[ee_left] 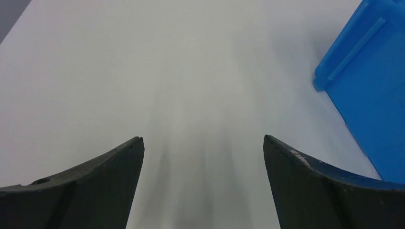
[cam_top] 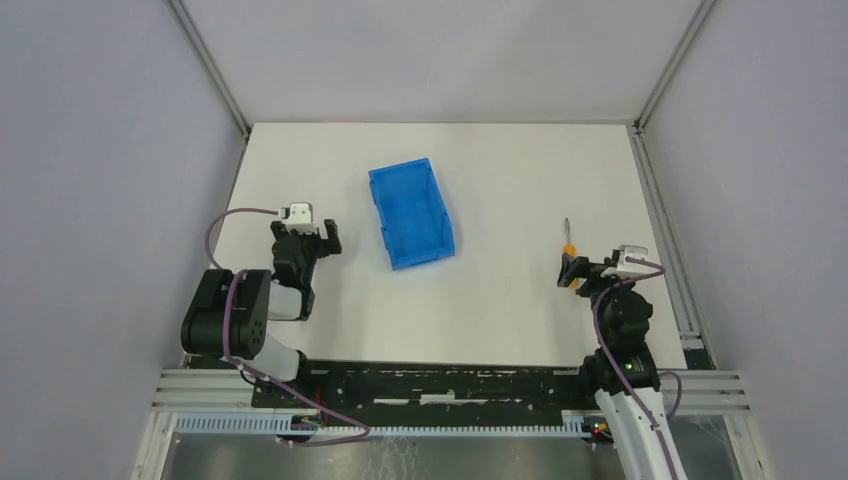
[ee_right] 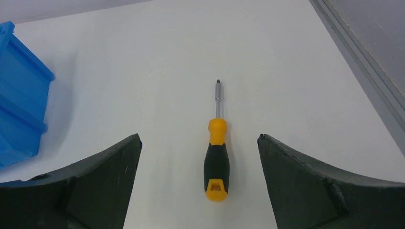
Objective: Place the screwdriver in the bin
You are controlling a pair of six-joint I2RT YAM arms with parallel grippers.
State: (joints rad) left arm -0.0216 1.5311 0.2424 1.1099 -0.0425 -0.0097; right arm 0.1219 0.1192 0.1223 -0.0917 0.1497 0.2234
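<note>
Right hand (ee_right: 199, 137) was spread wide, with the screwdriver (ee_right: 217, 160) lying flat on the white surface (cam_top: 500, 310) between its fingers, tip pointing away, well apart from the blue bin (cam_top: 411, 215). Left hand (ee_left: 203, 138) was spread too, near the bin's left side

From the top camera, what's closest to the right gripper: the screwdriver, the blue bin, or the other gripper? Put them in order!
1. The screwdriver, lying just beyond the right gripper.
2. The bin, off to its left, mid-table.
3. The left gripper, farthest, past the bin on the left side.
</note>
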